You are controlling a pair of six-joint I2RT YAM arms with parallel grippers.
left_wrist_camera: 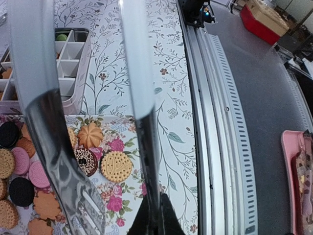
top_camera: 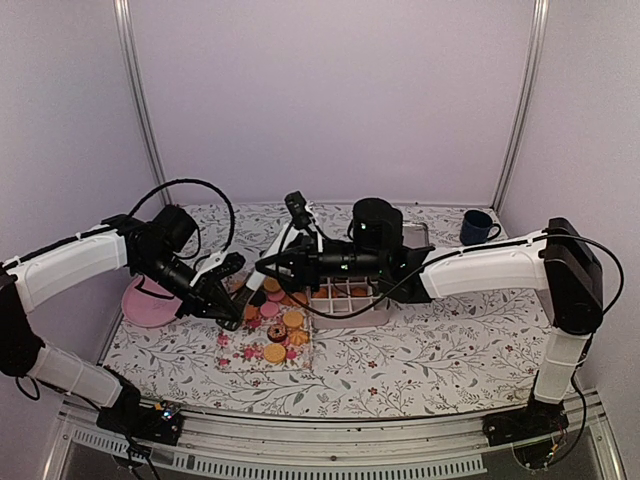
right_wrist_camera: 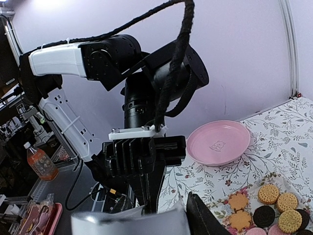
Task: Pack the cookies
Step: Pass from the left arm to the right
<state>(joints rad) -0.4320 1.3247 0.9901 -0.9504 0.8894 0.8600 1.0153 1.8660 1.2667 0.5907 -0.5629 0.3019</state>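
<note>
Cookies (top_camera: 280, 325): heaped on a floral sheet (top_camera: 238, 356) at the lower centre of the top view. Most are orange-tan, with pink, black and one chocolate-topped piece among them.

Left hand (top_camera: 228, 292): placed at the upper-left edge of the cookie pile, angled down and to the right. It is closed; whether anything is gripped cannot be told.

Left wrist view: the cookies (left_wrist_camera: 116, 166) are seen at the lower left of the frame on the floral sheet (left_wrist_camera: 122, 200). Two long glossy strips (left_wrist_camera: 142, 98) run down the frame over them, the left one slotted at its lower end. These are parts of a tool, not fingers.

Right hand (top_camera: 262, 272): extended from the right of the frame and set just above the top edge of the pile, close beside the left hand. Whether it is open or closed cannot be told.

Right wrist view: the cookies (right_wrist_camera: 274, 205) are seen in the lower right corner, to the right of a dark finger (right_wrist_camera: 200, 223) at the bottom edge.

Divided box (top_camera: 345, 298): placed just right of the pile, at the sheet's upper-right corner. A green piece is seen in one compartment at the upper left of the left wrist view.

Pink plate (top_camera: 145, 305): set left of the left hand, near the left edge of the bench (top_camera: 430, 350).

Blue mug (top_camera: 478, 228): at the upper right, well apart from both hands.
</note>
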